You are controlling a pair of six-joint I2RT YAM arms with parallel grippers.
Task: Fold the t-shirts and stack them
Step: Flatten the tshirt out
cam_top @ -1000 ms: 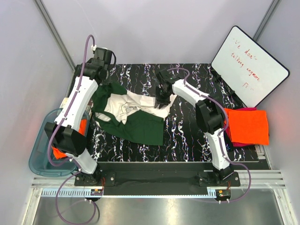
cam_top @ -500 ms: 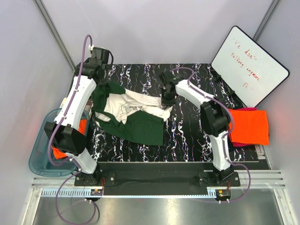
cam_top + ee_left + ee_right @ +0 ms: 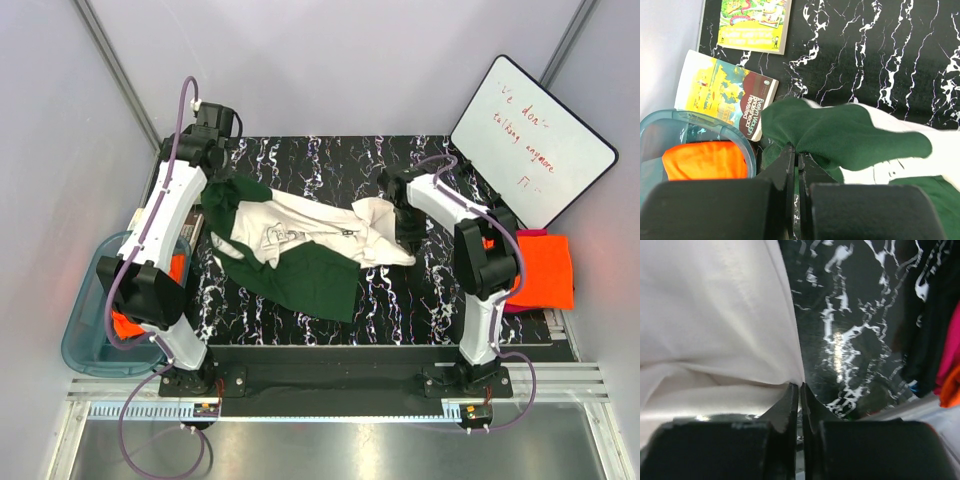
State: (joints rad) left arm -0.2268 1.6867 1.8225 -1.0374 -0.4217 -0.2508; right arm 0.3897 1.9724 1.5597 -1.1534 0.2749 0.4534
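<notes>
Bin (image 3: 80,300): off the table's left edge, a crumpled orange tee (image 3: 705,160) inside
Books (image 3: 725,95): two, flat on the table (image 3: 400,300) just beyond the bin
Left gripper (image 3: 796,155): jaws pinched tight on the dark green sleeve (image 3: 840,135), at the table's far left
Cream tee (image 3: 300,225): stretched between the two grippers across mid-table, cream body up, green cloth bunched toward the near side
Right gripper (image 3: 800,386): jaws closed on the tee's cream edge, right of centre
Folded tee (image 3: 545,270): orange, flat at the table's right edge, a pink layer showing under it
Whiteboard (image 3: 530,140): leaning at the far right, red writing on it
</notes>
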